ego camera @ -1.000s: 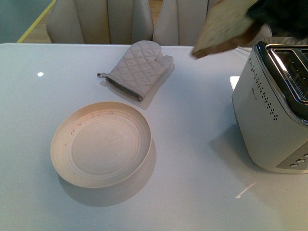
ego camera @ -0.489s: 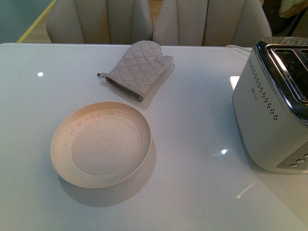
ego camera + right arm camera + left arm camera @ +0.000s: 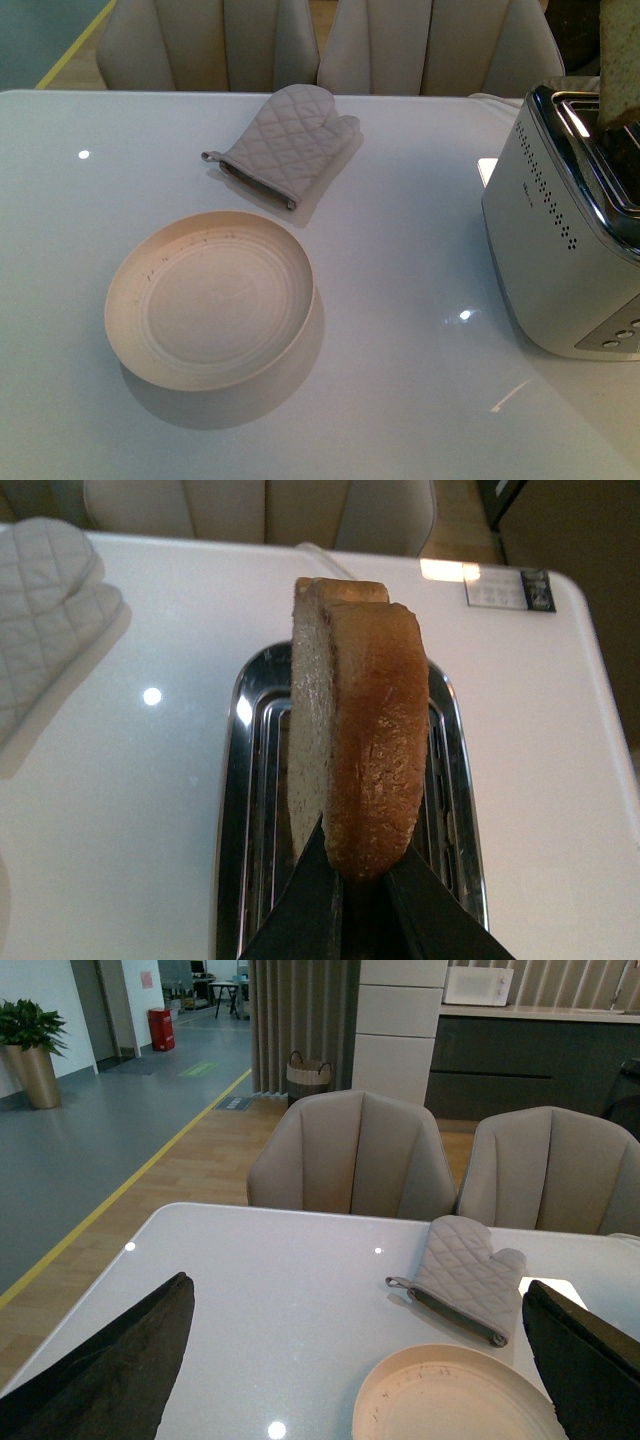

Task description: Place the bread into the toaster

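The right gripper [image 3: 350, 872] clamps the bread [image 3: 355, 740] by one end, its dark fingers [image 3: 305, 905] pressed against both flat faces. The slice hangs on edge over the toaster [image 3: 560, 230], with its long axis upright, its brown crust turned toward the wrist camera and its broad faces running in line with the chrome slots. In the front view its free end points up out of the picture, with its held end by the slotted top. The left gripper [image 3: 357, 1288] hangs spread wide with nothing in it over the table [image 3: 400, 300], near the plate [image 3: 210, 300] and the quilted oven mitt [image 3: 288, 145].
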